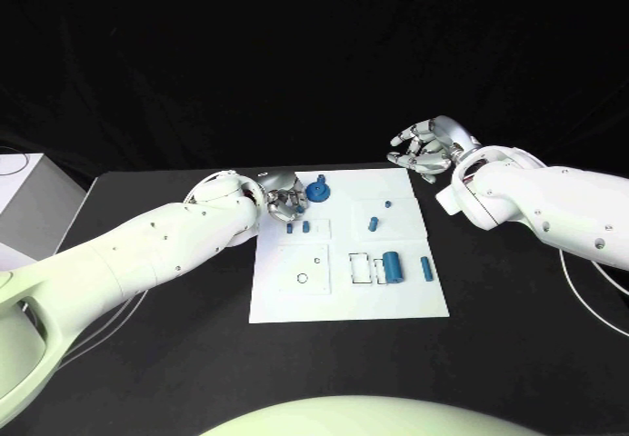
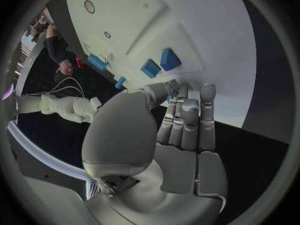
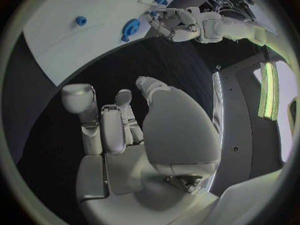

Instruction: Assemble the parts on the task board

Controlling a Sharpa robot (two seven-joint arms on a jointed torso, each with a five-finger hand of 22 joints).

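Observation:
The white task board (image 1: 347, 295) lies mid-table. My left hand (image 1: 281, 196) hovers over its far left corner with fingers curled against the thumb; a sliver of a small blue part (image 2: 171, 97) shows pinched there. Two small blue blocks (image 2: 150, 67) lie just past its fingertips, and a blue gear (image 1: 319, 191) stands beside it. Short pegs (image 1: 374, 222) and blue cylinders (image 1: 396, 267) sit further along the board. My right hand (image 1: 426, 150) hangs over the black table beyond the board's far right corner, fingers loosely bent and apart, holding nothing. The right wrist view shows the gear (image 3: 130, 29) and my left hand (image 3: 172, 22).
A white box (image 1: 26, 204) stands at the table's left edge. Thin cables (image 1: 593, 295) trail across the table on the right. The board's near left panel (image 1: 304, 271) has small round holes, and black tabletop (image 1: 524, 354) surrounds the board.

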